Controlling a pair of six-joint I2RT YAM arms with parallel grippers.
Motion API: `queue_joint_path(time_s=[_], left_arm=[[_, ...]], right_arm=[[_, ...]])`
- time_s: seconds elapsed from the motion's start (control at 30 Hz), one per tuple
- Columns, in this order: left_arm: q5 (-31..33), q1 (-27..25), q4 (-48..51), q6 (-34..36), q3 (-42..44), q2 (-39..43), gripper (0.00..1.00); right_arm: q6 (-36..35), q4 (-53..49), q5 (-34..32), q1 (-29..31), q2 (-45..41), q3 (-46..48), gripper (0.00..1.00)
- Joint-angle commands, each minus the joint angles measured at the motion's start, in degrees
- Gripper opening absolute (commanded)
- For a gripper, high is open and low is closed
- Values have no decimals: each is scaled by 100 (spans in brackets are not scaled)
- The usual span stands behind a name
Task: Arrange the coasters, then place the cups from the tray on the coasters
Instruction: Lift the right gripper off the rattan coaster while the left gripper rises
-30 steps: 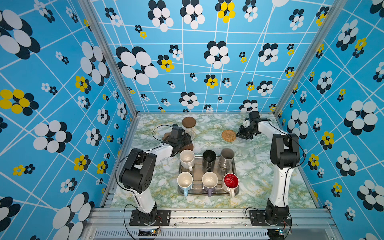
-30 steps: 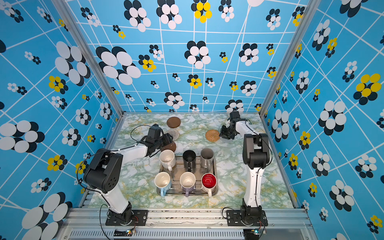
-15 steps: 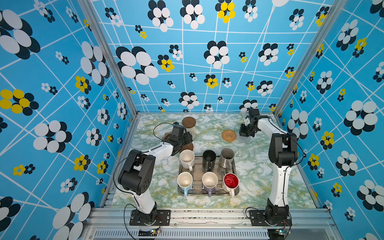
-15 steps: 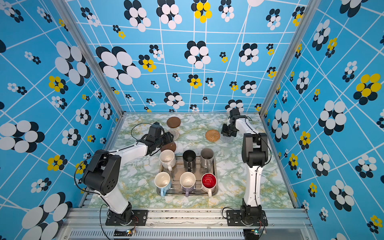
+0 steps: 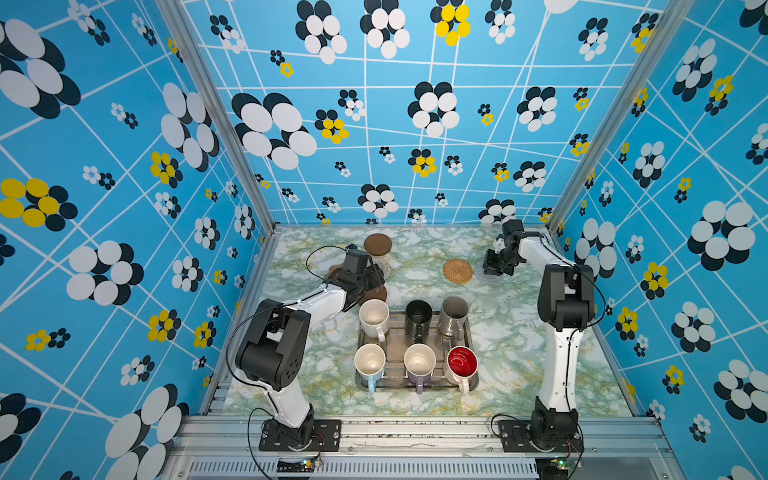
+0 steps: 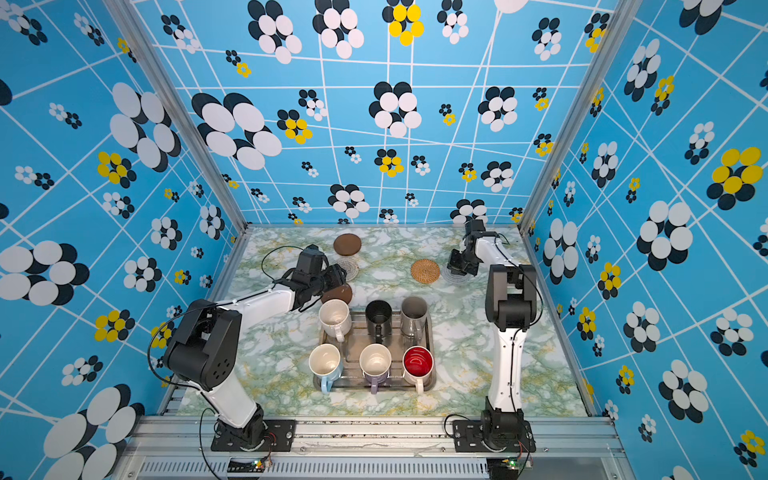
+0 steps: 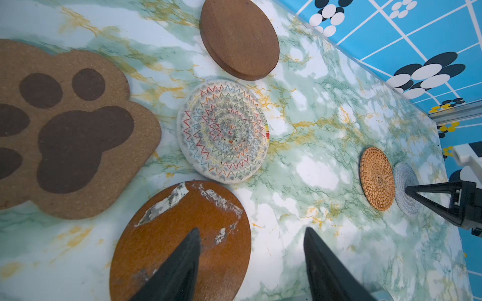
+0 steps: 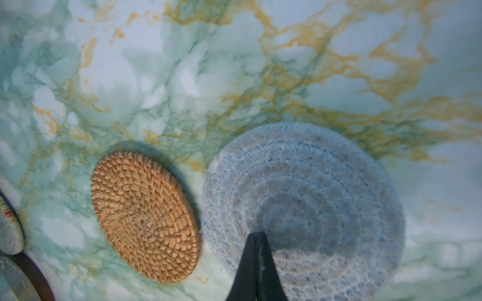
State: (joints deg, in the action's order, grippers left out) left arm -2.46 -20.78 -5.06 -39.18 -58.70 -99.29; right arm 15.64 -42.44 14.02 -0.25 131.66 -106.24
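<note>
Six cups stand on the silver tray (image 5: 395, 345), among them a white speckled one (image 5: 374, 318), a black one (image 5: 418, 316) and one red inside (image 5: 462, 363). The coasters lie behind the tray. My left gripper (image 7: 251, 230) is open, one finger over a brown disc (image 7: 182, 239), with the paw (image 7: 65, 125), the white crochet round (image 7: 223, 130) and another brown disc (image 7: 238, 39) beyond. My right gripper (image 8: 257, 234) is shut, its tips on the pale grey round (image 8: 313, 198) next to the tan rattan one (image 8: 143, 216).
The patterned back wall (image 5: 395, 166) and the right side wall (image 5: 602, 232) stand close to the right arm (image 5: 536, 249). Bare marble tabletop (image 5: 419, 270) lies between the two coaster groups and right of the tray (image 5: 519, 345).
The right gripper's jaws have closed over the pale grey coaster. The left arm has shifted only slightly near the brown disc.
</note>
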Motion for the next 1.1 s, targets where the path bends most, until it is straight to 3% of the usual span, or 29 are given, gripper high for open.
queue_joint_path(time_s=[0.0, 0.53, 0.8, 1.07], left_arm=[[100, -37, 102, 138, -176, 112, 64], [98, -58, 128, 160, -181, 111, 65], [228, -58, 598, 382, -512, 208, 65], [483, -52, 1720, 1027, -1502, -51, 66]], right_arm=[[44, -173, 142, -34, 238, -47, 0], [63, -30, 339, -33, 97, 41, 0], [139, 310, 268, -36, -1024, 258, 4], [554, 982, 936, 72, -1968, 648, 8]])
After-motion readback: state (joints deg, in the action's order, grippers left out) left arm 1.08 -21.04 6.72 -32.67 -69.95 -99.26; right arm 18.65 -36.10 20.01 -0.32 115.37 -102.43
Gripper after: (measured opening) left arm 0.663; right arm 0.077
